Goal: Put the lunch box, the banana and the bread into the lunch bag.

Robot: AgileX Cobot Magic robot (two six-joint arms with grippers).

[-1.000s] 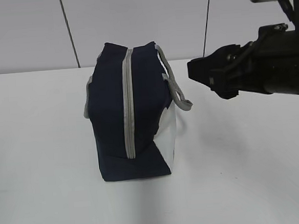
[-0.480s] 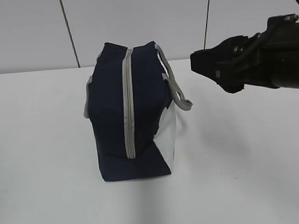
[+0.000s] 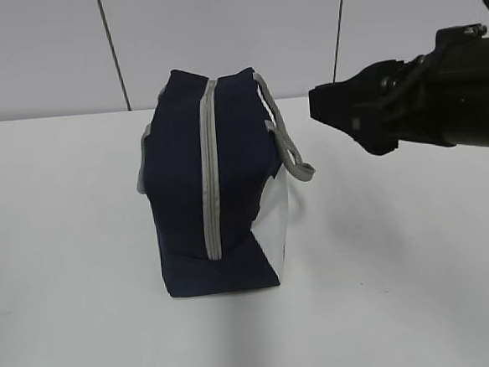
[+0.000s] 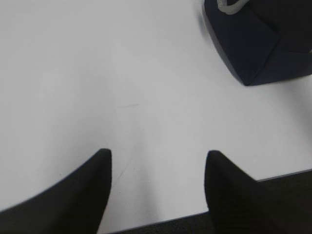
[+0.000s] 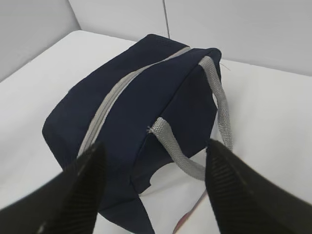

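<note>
The navy lunch bag (image 3: 215,185) stands on the white table with its grey zipper shut along the top and down the near end; it also shows in the right wrist view (image 5: 141,107) and at the top right corner of the left wrist view (image 4: 263,39). My right gripper (image 3: 328,115) hovers in the air to the right of the bag, level with its top, jaws open and empty (image 5: 153,151), above the grey handle (image 5: 180,156). My left gripper (image 4: 157,158) is open over bare table, away from the bag. The lunch box, banana and bread are out of view.
A white table (image 3: 81,245) stretches round the bag, with a grey panelled wall (image 3: 217,34) behind. The table's near edge (image 4: 161,219) runs just under my left fingertips.
My right gripper rose slightly and shifted a little toward the bag's top. The bag has not moved.
</note>
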